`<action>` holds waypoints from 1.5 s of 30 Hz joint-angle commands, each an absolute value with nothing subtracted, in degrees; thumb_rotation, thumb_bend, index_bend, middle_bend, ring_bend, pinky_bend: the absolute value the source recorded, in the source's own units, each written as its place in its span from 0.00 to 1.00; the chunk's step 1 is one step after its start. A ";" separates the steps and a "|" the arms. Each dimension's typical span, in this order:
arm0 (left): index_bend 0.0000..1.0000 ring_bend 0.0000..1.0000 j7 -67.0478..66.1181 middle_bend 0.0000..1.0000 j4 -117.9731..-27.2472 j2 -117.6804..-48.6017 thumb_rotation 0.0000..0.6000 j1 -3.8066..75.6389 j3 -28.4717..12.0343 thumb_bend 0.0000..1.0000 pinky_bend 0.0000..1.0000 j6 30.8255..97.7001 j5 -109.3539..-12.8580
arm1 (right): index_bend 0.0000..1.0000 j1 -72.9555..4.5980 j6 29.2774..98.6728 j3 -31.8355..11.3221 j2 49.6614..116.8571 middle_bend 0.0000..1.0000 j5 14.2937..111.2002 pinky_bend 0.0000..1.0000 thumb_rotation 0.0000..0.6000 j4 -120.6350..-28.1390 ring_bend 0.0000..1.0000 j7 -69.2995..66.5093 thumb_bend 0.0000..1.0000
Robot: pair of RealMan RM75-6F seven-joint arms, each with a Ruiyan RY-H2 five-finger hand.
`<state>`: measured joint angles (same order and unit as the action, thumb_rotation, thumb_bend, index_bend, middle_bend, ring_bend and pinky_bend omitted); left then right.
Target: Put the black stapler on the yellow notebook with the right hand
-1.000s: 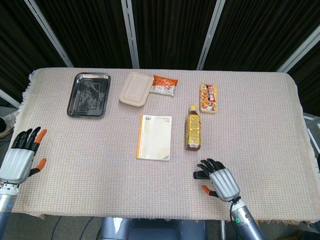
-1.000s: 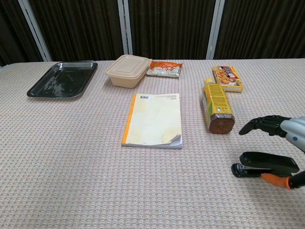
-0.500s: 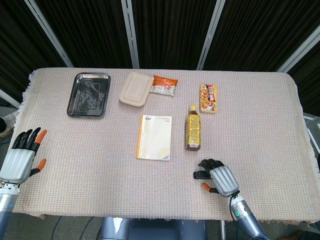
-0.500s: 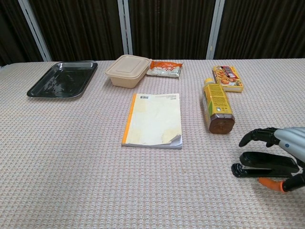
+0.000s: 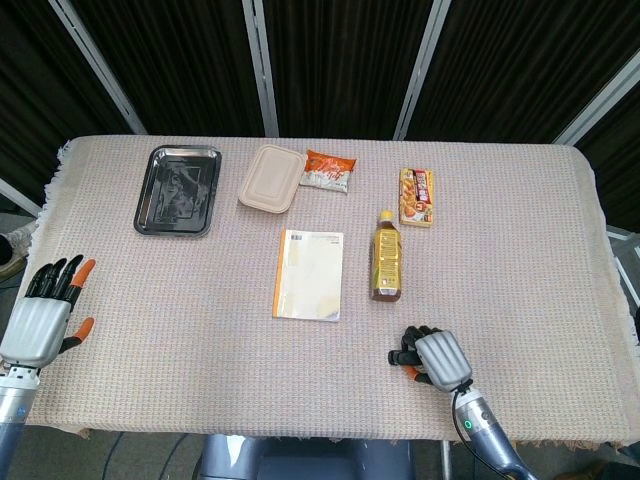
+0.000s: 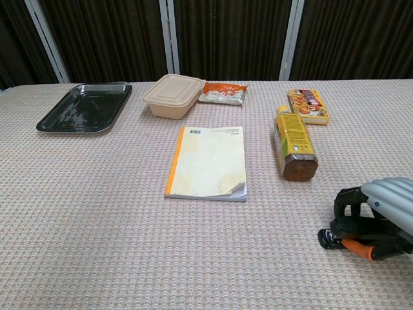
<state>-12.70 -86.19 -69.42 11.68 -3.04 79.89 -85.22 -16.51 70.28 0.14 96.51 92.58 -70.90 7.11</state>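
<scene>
The black stapler (image 6: 330, 237) lies near the table's front right, mostly covered by my right hand (image 6: 377, 216). Its fingers are curled over the stapler's top and the thumb lies under its near side, so the hand grips it. From the head view only the stapler's left tip (image 5: 396, 357) peeks out from under the right hand (image 5: 437, 358). The yellow notebook (image 6: 208, 162) lies flat at mid-table, well to the left of that hand, and is also seen at mid-table from the head (image 5: 308, 274). My left hand (image 5: 40, 315) hovers at the table's left edge, fingers apart, holding nothing.
A brown bottle (image 6: 294, 143) lies on its side between the notebook and the right hand. Along the far side are a black tray (image 6: 86, 107), a beige lidded box (image 6: 170, 95), an orange snack packet (image 6: 222, 93) and a yellow snack box (image 6: 308, 106).
My right hand has come down over the stapler and its fingers have curled around it; earlier they were spread above it. The left hand has stayed put.
</scene>
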 commanded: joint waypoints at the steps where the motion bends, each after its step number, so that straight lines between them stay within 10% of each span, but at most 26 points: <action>1: 0.00 0.00 -12.64 0.00 -86.21 -69.39 1.00 11.65 -2.98 0.32 0.09 80.00 -85.32 | 0.63 -16.70 71.26 0.10 97.02 0.46 93.10 0.69 1.00 -70.24 0.53 8.08 0.41; 22: 0.00 0.00 -12.19 0.00 -86.24 -69.13 1.00 11.86 -2.93 0.32 0.09 79.64 -84.92 | 0.65 -18.85 70.47 -1.15 94.20 0.47 93.00 0.73 1.00 -86.27 0.59 25.26 0.43; 45: 0.00 0.00 -12.90 0.00 -83.65 -70.62 1.00 14.09 -4.49 0.33 0.09 74.27 -79.48 | 0.64 -34.99 52.57 -14.48 98.58 0.47 78.12 0.73 1.00 -90.13 0.59 32.95 0.39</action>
<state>-12.78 -83.78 -70.51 13.98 -4.42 74.45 -79.65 -33.99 53.51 -13.57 97.95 79.11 -90.99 32.86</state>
